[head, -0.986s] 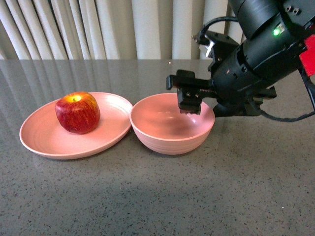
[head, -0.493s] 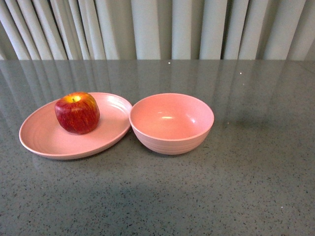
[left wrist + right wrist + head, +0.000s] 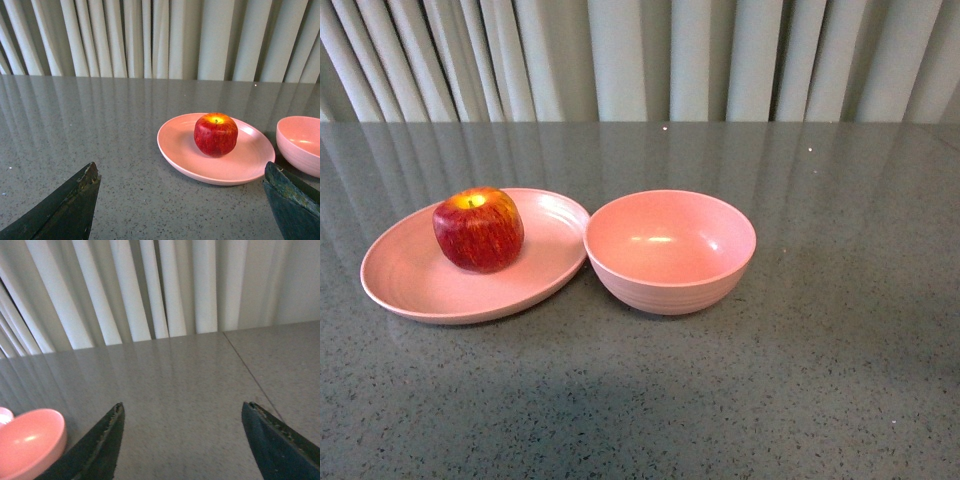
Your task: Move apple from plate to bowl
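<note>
The apple (image 3: 478, 229) sits on the plate (image 3: 410, 285), just left of the bowl (image 3: 670, 250). The left gripper (image 3: 181, 170), spread wide and empty, faces it and seems nearer. The right gripper (image 3: 183, 405), also spread, sees only the bowl.

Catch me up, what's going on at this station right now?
Nothing is being handled at this moment. The apple sits on the plate, and the bowl beside it is empty, so the transfer has not started. Neither arm shows in the front view. The left gripper is open and faces the apple across the table, well short of it. The right gripper is also open, off to the side, with only the bowl's edge in its view.
</note>
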